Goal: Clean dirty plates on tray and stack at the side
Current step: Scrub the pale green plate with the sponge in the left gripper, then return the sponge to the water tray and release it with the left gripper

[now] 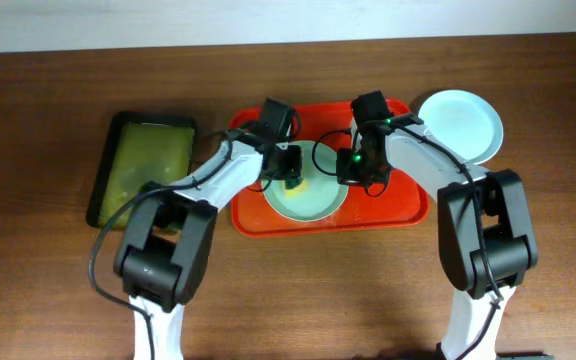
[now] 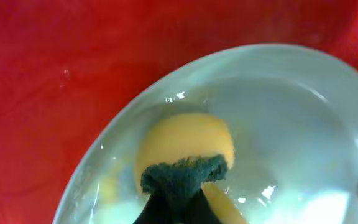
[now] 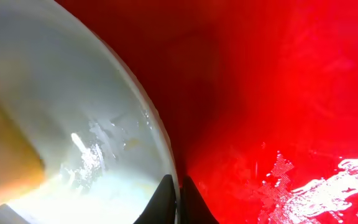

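Note:
A pale mint-green plate [image 1: 313, 198] lies on the red tray [image 1: 408, 208]. My left gripper [image 1: 290, 172] is shut on a yellow sponge with a dark green scrub side [image 2: 185, 152] and presses it onto the plate's inside [image 2: 291, 124]. The left fingers [image 2: 178, 208] show only as a dark shape under the sponge. My right gripper [image 1: 354, 165] is shut on the plate's right rim [image 3: 160, 143], one finger inside and one outside [image 3: 179, 194]. The sponge shows at the left edge of the right wrist view [image 3: 5, 155]. A second pale plate [image 1: 463, 122] lies on the table beside the tray's right end. A third plate is not in view.
A smaller dark tray with a greenish inside [image 1: 143, 165] lies on the brown table left of the red tray. The red tray floor [image 3: 278, 93] is wet and shiny to the right of the held plate. The left arm's cable loops over the dark tray.

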